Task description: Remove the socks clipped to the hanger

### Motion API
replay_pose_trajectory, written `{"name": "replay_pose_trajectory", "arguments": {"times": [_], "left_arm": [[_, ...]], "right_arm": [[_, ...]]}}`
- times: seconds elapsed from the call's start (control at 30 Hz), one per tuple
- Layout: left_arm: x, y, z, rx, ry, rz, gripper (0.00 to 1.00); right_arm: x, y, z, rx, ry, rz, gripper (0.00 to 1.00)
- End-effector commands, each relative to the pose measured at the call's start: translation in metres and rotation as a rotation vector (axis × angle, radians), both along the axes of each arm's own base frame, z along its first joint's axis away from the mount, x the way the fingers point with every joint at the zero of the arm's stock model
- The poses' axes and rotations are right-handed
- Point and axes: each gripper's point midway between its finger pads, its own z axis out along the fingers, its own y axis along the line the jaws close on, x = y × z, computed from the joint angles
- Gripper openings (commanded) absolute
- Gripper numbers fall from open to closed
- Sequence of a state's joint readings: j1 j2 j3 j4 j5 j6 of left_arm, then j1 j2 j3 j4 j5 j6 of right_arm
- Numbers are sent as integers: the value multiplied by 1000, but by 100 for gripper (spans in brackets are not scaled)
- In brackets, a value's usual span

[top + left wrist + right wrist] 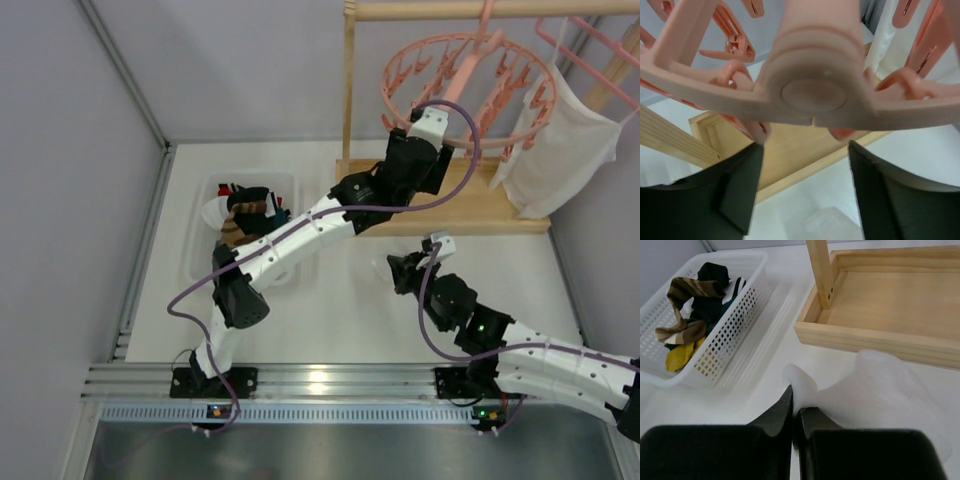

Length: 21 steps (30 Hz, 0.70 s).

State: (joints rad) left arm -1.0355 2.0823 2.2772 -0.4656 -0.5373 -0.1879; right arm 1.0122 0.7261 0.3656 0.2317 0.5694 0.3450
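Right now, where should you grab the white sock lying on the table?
Grab the white sock by its thin corner nearest the basket, coming in low from the robot's side. That corner sticks out of the floppy heap, so two fingers can pinch it. The right gripper is shut on just that bit.

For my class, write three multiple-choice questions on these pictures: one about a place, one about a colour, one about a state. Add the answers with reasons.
1. Where do the dark and mustard socks lie?
A in the white basket
B in the wooden tray
C over the wooden rail

2. What colour is the ring hanger?
A blue
B pink
C green

3. How does the left tool stand?
A open
B shut on a peg
C shut on a sock

Answers:
1 A, they are heaped inside the basket.
2 B, every part of it shows pink.
3 A, its fingers stand apart below the hanger, nothing between them.
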Motion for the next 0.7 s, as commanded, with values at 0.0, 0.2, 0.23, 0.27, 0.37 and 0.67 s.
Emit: {"name": "replay_pose_trajectory", "arguments": {"times": [0.0, 0.2, 0.23, 0.27, 0.37, 0.67], "left_arm": [[-11, 39, 67, -139, -65, 65, 82], [-33, 99, 53, -98, -37, 159, 98], [-38, 106, 50, -95, -32, 164, 98], [-39, 118, 27, -41, -11, 198, 98], [-56, 165, 14, -13, -9, 274, 98], [-84, 354, -13, -31, 165, 627, 98]], "right_arm": [[-9, 1, -5, -15, 13, 37, 0], [-7, 0, -15, -47, 38, 29, 0], [-5, 1, -18, -58, 47, 30, 0], [-5, 4, -17, -56, 46, 36, 0], [-2, 10, -14, -65, 44, 56, 0], [-4, 74, 37, -57, -47, 311, 0]]}}
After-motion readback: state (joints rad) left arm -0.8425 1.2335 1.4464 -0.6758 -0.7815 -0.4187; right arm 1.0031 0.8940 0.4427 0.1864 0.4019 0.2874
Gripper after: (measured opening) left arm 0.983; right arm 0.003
